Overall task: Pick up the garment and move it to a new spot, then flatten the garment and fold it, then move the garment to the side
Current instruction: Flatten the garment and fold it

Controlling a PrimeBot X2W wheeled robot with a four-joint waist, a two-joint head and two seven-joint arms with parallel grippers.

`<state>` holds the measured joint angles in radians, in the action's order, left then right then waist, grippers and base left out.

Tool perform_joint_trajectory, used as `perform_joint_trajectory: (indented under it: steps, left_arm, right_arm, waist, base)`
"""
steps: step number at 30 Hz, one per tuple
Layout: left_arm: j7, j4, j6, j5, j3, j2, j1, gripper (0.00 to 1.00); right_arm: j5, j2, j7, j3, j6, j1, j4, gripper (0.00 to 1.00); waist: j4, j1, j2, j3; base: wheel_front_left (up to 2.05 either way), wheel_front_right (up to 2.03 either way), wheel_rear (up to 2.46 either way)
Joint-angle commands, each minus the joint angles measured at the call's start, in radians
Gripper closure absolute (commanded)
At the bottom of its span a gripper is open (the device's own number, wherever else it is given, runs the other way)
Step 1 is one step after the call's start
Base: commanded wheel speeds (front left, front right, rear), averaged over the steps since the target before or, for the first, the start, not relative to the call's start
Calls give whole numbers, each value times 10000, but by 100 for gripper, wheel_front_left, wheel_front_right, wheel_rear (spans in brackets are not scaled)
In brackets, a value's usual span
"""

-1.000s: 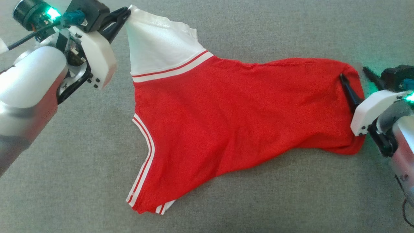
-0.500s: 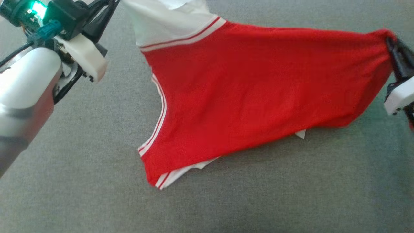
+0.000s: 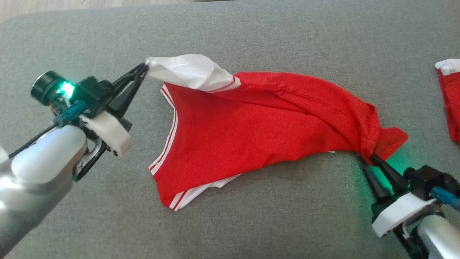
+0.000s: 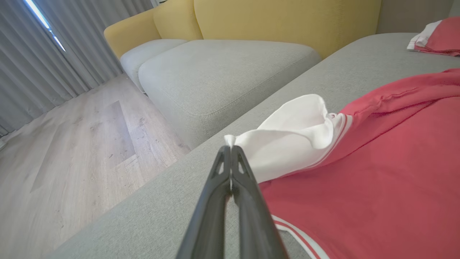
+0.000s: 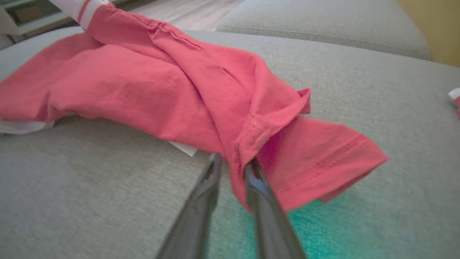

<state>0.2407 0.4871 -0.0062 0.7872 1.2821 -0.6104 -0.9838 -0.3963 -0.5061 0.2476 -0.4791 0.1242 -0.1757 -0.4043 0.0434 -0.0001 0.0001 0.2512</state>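
The garment (image 3: 251,126) is a red shirt with white sleeves and red-and-white striped trim, stretched across the grey cushion (image 3: 251,223) between my two grippers. My left gripper (image 3: 145,67) is shut on the tip of the white sleeve (image 3: 190,72), which is lifted off the cushion. In the left wrist view the left gripper (image 4: 230,147) pinches that sleeve (image 4: 291,136). My right gripper (image 3: 370,158) is opening at the bunched red hem at the right. In the right wrist view the right gripper (image 5: 233,162) has the garment (image 5: 151,90) between its fingers, and a hem flap hangs to its right.
Another red and white garment (image 3: 449,97) lies at the cushion's right edge, also seen as a folded red garment (image 4: 435,39). Beyond the cushion stand a yellow sofa (image 4: 287,18) with a grey seat (image 4: 222,72), a wooden floor (image 4: 72,151) and curtains (image 4: 43,54).
The right gripper has closed on the hem and is now opening again. The garment now lies bunched on the cushion between the grippers. The head camera has shifted.
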Motion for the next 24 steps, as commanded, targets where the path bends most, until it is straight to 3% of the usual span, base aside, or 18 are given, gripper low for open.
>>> perform_joint_trajectory:
  steps: [1, 8, 16, 24]
  left_arm:
    - [161, -332, 268, 128, -650, -636, -226, 100]
    - [185, -1066, 787, 185, -837, -1208, 341, 100]
    - [105, -1452, 910, 106, -798, -1311, 293, 100]
    - [99, -1423, 856, 33, -737, -1012, 149, 100]
  right_arm:
    - [-302, 18, -4, 141, 65, 262, 597, 0]
    - [-3033, 188, -654, 897, 65, 1180, 2112, 0]
    - [-6612, -952, -2548, 1858, 65, 1180, 3318, 0]
    - [-7907, -1244, -3645, 2226, 65, 1038, 2814, 0]
  waist:
    - [-26, 1, -1, -3]
    - [125, 1, -1, 10]
    - [426, 1, -1, 195]
    - [729, 1, -1, 317]
  base:
    - [0, 0, 0]
    - [0, 0, 0]
    - [0, 0, 0]
    - [0, 0, 0]
